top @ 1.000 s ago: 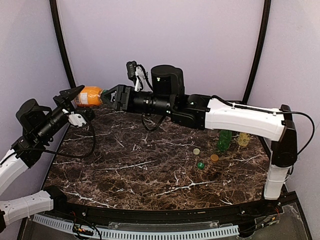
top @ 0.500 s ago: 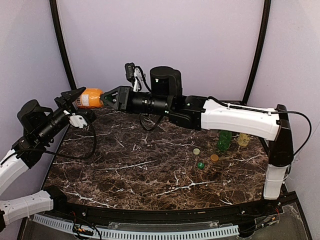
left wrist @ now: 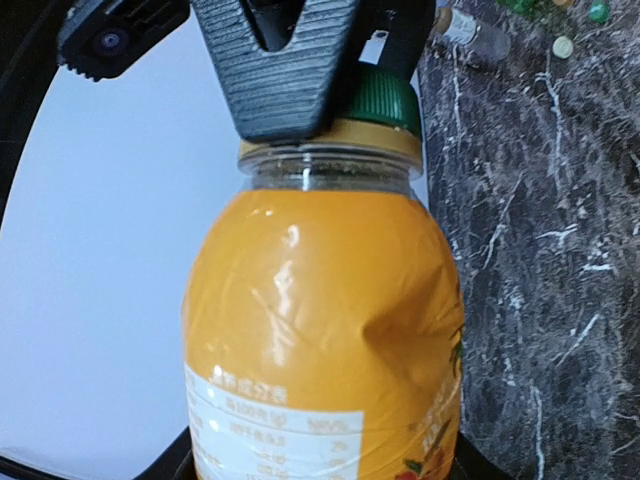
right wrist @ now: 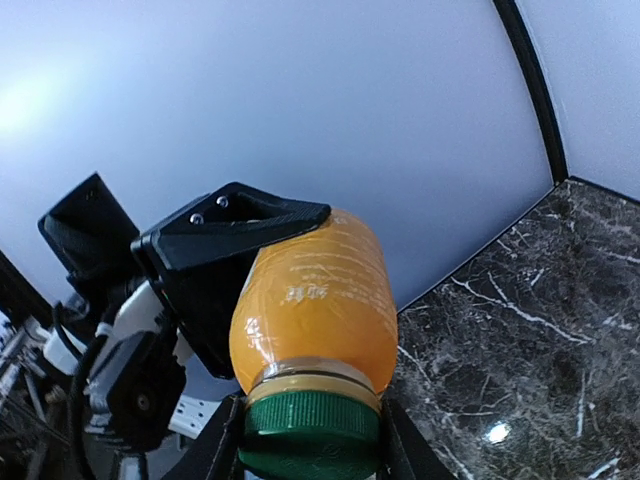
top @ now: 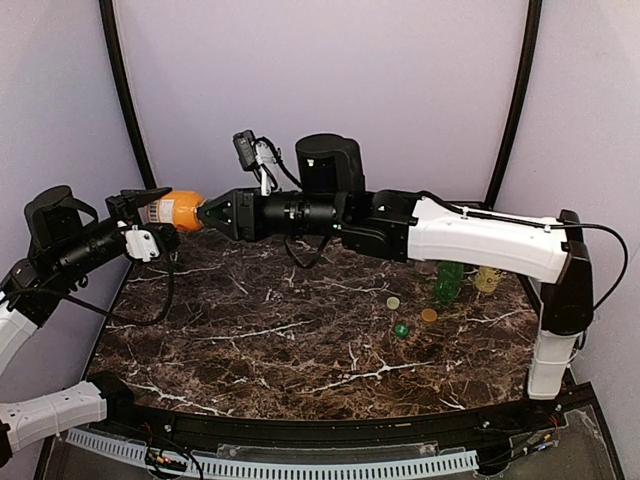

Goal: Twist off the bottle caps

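Observation:
The short orange bottle (top: 183,210) is held in the air over the table's far left corner, lying sideways. My left gripper (top: 150,206) is shut on its body (left wrist: 320,330), its fingers showing only at the bottom edge of the left wrist view. The green cap (right wrist: 310,425) points right. My right gripper (top: 207,213) is shut on that cap (left wrist: 385,97), one finger on each side of it. A green bottle (top: 448,281) and a pale yellow bottle (top: 487,278) stand at the far right, uncapped.
Three loose caps lie right of centre on the dark marble table (top: 250,340): a pale one (top: 393,302), a green one (top: 401,329) and an orange one (top: 429,315). The right arm (top: 480,240) stretches across the back of the table.
The right gripper has closed onto the green cap. Both grippers and the bottle have shifted a little towards the near side of the table, and the right wrist has turned.

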